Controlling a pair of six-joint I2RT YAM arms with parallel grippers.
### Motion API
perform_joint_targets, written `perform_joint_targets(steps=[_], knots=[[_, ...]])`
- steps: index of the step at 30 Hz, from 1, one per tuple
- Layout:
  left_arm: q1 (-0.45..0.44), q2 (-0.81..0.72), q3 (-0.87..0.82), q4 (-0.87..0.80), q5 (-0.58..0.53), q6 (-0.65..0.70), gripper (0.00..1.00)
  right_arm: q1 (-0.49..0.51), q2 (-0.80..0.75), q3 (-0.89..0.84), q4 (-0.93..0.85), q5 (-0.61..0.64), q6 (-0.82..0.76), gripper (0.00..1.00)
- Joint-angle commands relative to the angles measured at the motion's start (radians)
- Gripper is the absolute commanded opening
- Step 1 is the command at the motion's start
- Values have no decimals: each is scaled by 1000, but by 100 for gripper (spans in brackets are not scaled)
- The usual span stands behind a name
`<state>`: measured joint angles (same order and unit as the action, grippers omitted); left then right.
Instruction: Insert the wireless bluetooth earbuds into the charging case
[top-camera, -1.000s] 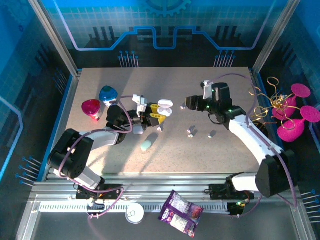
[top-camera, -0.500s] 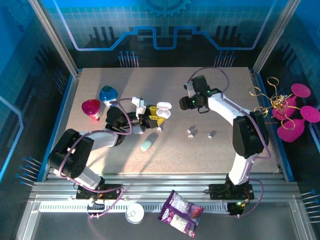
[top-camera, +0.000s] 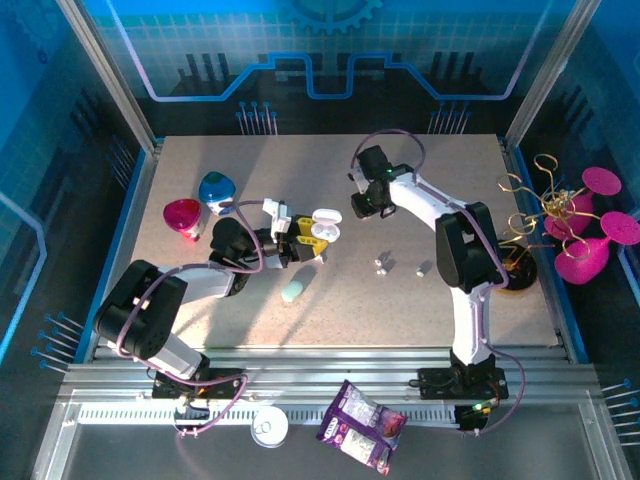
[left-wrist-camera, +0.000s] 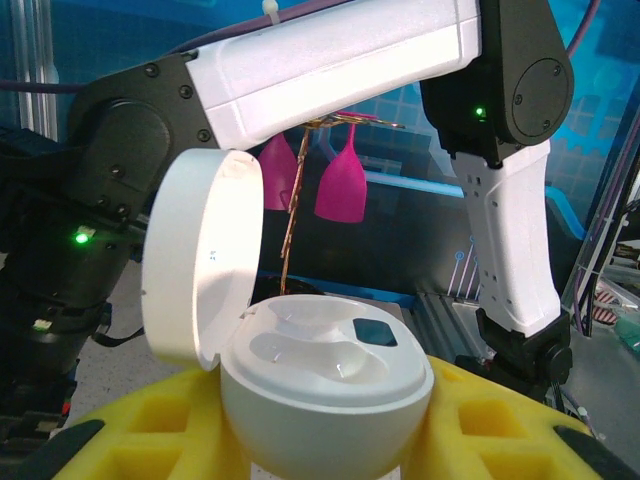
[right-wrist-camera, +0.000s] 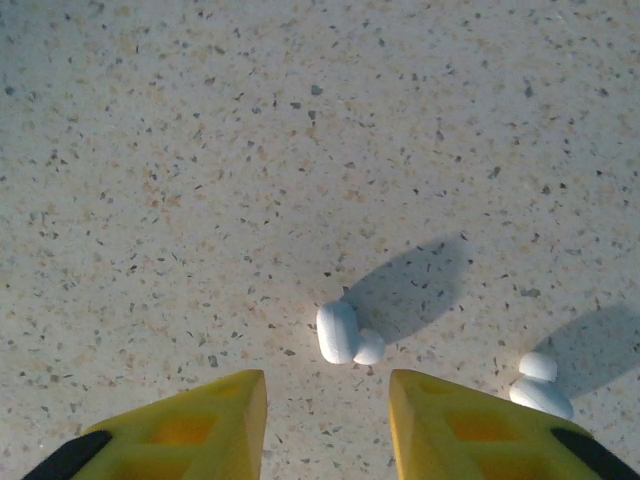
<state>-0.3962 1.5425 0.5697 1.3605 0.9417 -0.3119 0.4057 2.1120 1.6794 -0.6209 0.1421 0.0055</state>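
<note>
My left pincer (left-wrist-camera: 322, 445) is clamped on the open charging case (left-wrist-camera: 325, 385). My right pincer (right-wrist-camera: 328, 425) hangs part-open and empty over the table (right-wrist-camera: 200, 150), an earbud (right-wrist-camera: 345, 335) lying just ahead. Picking up and inserting are both yet to do.

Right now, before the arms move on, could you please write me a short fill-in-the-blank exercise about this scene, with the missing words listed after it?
1. The left hand grips the rounded white plastic charging case, whose lid is ____.
2. The right hand hovers over a tiny white plastic earbud that lies on the speckled ____.
3. The right hand's fingers are ____ in colour.
Missing words: open; table; yellow.
</note>
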Motion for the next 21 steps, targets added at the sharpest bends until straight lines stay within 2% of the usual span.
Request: perform_joint_targets(steps=[1, 5, 21], knots=[[7, -31, -10, 40, 28, 16, 34, 20, 56, 70, -80, 80, -47, 34], [7, -35, -15, 40, 29, 23, 33, 37, 110, 136, -127, 119, -76, 30], [8, -31, -15, 40, 34, 26, 34, 45, 242, 253, -176, 131, -120, 25]])
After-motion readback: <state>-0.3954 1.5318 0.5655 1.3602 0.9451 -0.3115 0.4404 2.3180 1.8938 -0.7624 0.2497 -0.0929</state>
